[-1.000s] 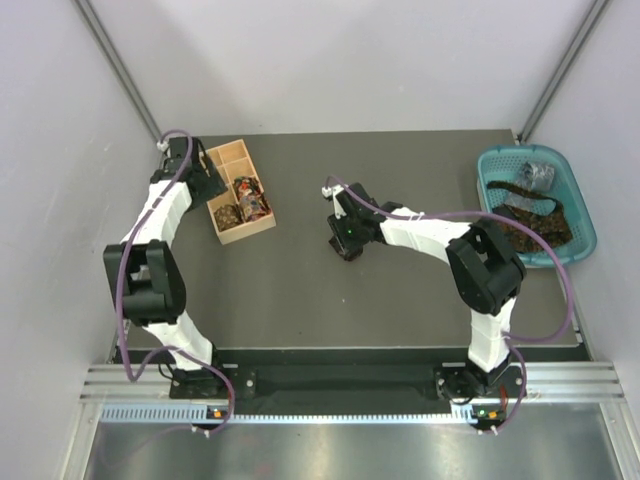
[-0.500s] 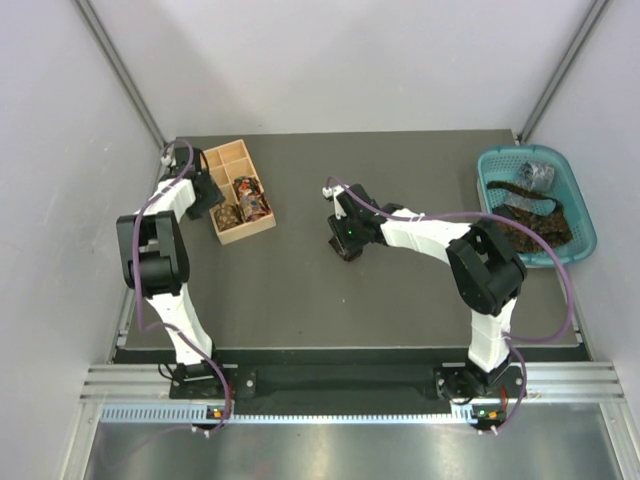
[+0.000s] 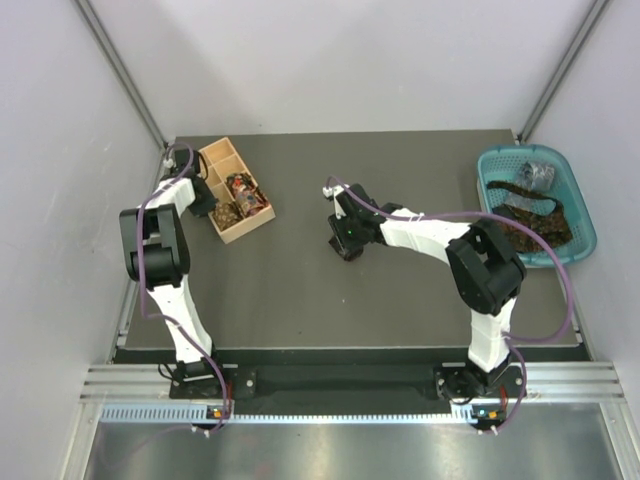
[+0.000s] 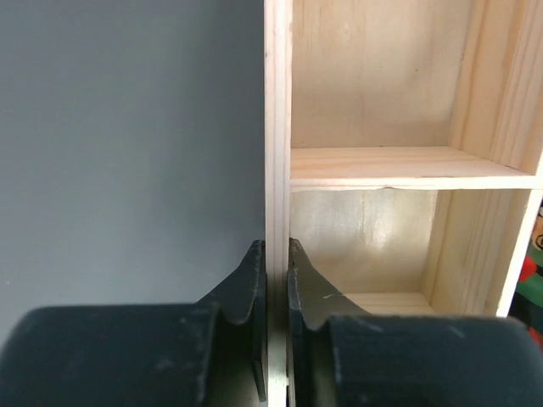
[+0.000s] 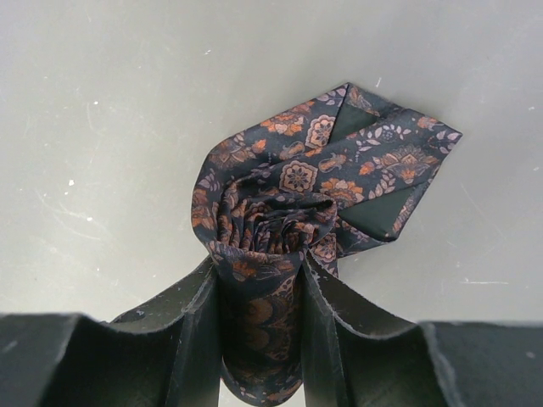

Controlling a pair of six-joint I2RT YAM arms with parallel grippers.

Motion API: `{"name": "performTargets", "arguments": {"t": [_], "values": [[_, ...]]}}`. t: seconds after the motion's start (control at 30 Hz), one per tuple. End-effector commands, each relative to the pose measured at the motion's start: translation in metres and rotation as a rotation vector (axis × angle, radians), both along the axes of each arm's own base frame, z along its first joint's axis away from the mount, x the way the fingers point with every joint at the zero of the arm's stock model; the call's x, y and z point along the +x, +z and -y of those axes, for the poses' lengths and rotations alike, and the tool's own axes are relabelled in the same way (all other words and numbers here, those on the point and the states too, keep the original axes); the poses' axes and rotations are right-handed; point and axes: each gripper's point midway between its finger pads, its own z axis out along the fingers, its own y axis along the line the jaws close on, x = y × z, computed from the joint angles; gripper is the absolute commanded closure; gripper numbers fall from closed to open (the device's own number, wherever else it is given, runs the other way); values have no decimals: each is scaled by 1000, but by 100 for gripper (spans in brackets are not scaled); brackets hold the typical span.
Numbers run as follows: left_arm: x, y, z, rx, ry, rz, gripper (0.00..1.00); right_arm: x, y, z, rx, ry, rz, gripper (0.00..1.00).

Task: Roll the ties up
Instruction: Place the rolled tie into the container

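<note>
A rolled tie [image 5: 297,182], dark with orange paisley, sits upright on the table, its pointed end lying to the right. My right gripper [image 5: 259,259] is shut on this coil; in the top view this gripper [image 3: 345,246] is at mid-table. My left gripper [image 4: 273,246] is shut on the left wall of the wooden box [image 4: 277,127], one finger outside and one inside. From above, the left gripper [image 3: 204,196] is at the box's [image 3: 222,158] left side. Two coiled ties lie in the box: a red multicoloured one [image 3: 247,193] and a brown one [image 3: 226,213].
A teal basket [image 3: 530,152] at the far right holds a grey tie [image 3: 536,175] and dark patterned ties [image 3: 535,215] lying loose. Grey walls close in the table on the left, back and right.
The left gripper went from open to shut on the box's wall, and its arm folded in towards the box. The box turned slightly. The right arm and its coil stayed still.
</note>
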Motion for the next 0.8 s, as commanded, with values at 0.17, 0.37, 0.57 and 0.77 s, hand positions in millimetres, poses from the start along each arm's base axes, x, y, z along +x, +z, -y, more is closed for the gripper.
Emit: {"name": "performTargets", "arguments": {"t": [0.17, 0.37, 0.57, 0.77], "values": [[25, 24, 4, -37, -41, 116, 100, -16, -51, 45, -205, -64, -120, 82], [25, 23, 25, -95, -145, 115, 100, -19, -56, 44, -224, -52, -142, 79], [18, 38, 52, -147, -181, 118, 100, -22, -61, 40, -221, -42, -170, 91], [-4, 50, 93, -134, -238, 95, 100, -16, -30, 35, -149, -59, -140, 100]]}}
